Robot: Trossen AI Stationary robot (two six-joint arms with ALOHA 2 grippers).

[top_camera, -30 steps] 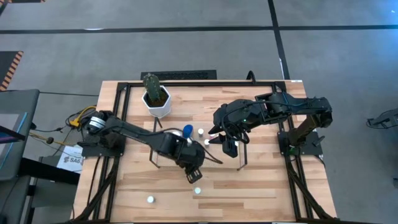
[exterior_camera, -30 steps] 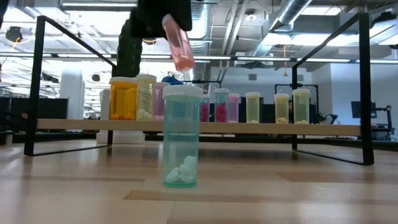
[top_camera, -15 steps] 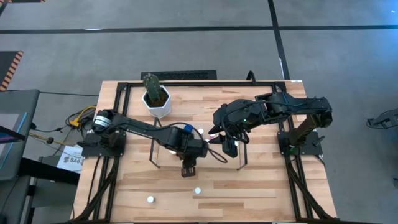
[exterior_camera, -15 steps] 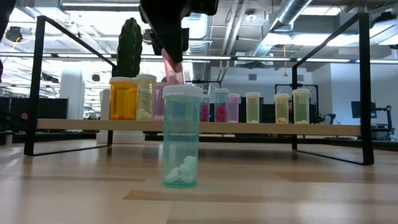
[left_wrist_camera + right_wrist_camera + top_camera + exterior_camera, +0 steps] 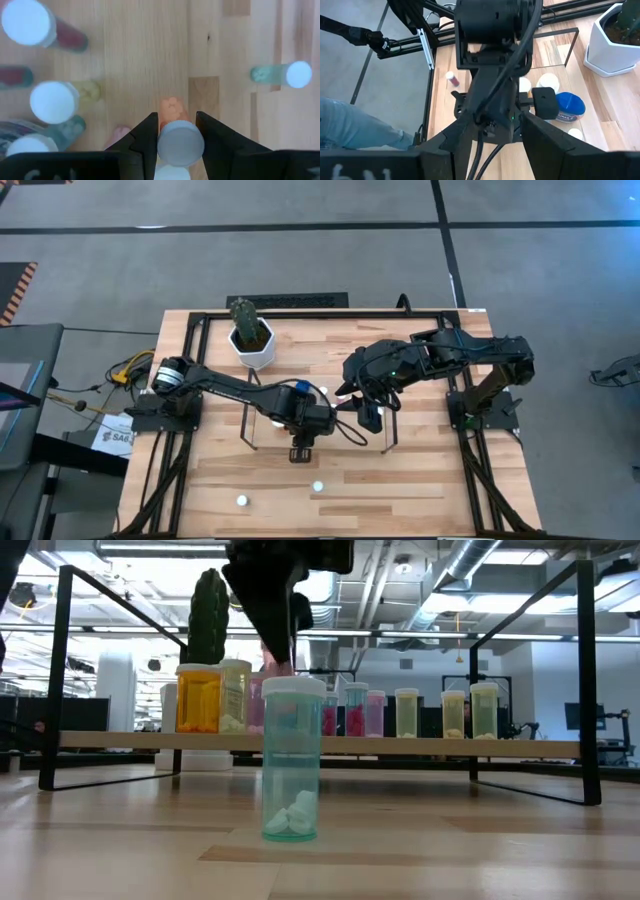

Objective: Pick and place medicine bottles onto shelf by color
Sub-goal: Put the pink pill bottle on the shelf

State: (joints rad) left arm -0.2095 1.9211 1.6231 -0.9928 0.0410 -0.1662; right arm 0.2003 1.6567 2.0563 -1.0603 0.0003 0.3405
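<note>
Landmark: the shelf (image 5: 330,745), a low light-wood platform with dark-framed end panels, standing mid-table.
Left gripper (image 5: 176,131): over the shelf's near edge, fingers pointing down, closed narrowly on a pink bottle (image 5: 176,140) with a white cap; the bottle stands upright between the two dark fingers.
Pink bottle, place: above the shelf's wood, close beside the row of bottles already there (in the low view only a sliver of pink shows under the dark gripper, so whether its base touches the shelf cannot be told).
Bottles on the shelf: an orange bottle (image 5: 198,698) at one end, then a yellowish one (image 5: 235,695), pink ones (image 5: 354,707) near the middle, and pale yellow ones (image 5: 484,709) toward the other end.
Blue-capped bottle (image 5: 568,106): larger than the rest, at the shelf's far side near the left arm.
Teal bottle (image 5: 292,758): upright on the table in front of the shelf, white pills in its bottom.
Second loose bottle (image 5: 241,501): on the table further out from the shelf.
Right gripper (image 5: 368,416): hovers high above the shelf's middle; its fingers stand partly open and hold nothing.
Cactus pot (image 5: 252,336): white, behind the shelf.
</note>
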